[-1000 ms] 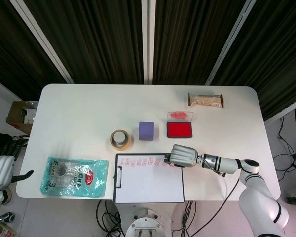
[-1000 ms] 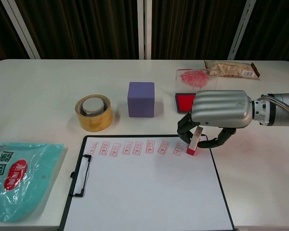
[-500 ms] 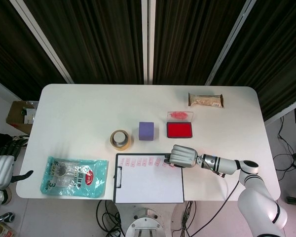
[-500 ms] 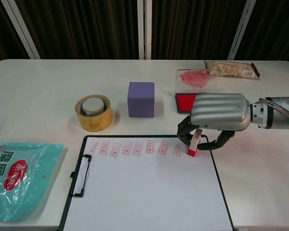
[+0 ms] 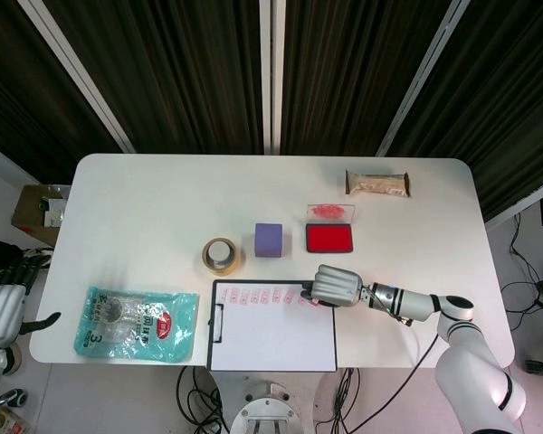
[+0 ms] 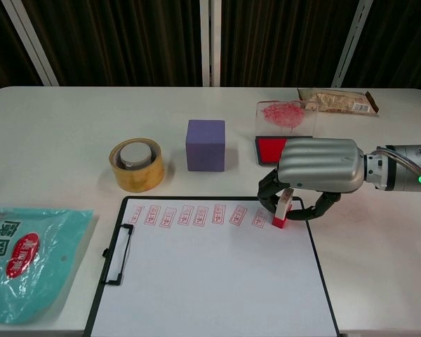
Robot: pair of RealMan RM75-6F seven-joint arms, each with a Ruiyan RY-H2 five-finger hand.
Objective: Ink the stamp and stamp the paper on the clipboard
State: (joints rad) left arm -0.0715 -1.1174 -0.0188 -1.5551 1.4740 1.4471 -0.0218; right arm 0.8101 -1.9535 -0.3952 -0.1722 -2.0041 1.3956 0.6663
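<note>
White table (image 6: pixel 70 133), dark curtains behind. Right hand (image 6: pixel 316 168) pinches stamp (image 6: pixel 281 210) upright on paper (image 6: pixel 210 281), right end of top row of the clipboard (image 6: pixel 112 253). Stamp: small, rigid, light; grip the upper shaft. Ink pad (image 6: pixel 270 149) lies open, red. Left hand (image 5: pixel 2 303) off-table, apparently empty.

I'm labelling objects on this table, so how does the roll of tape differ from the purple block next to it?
The tape roll is a round ring, yellowish-tan, with a hollow middle; the purple block is a solid cube with flat faces. The tape roll sits lower, the purple block stands taller. The tape roll lies to the left, the purple block nearer the red ink pad. Both rest untouched on the white table, beyond the clipboard.
</note>
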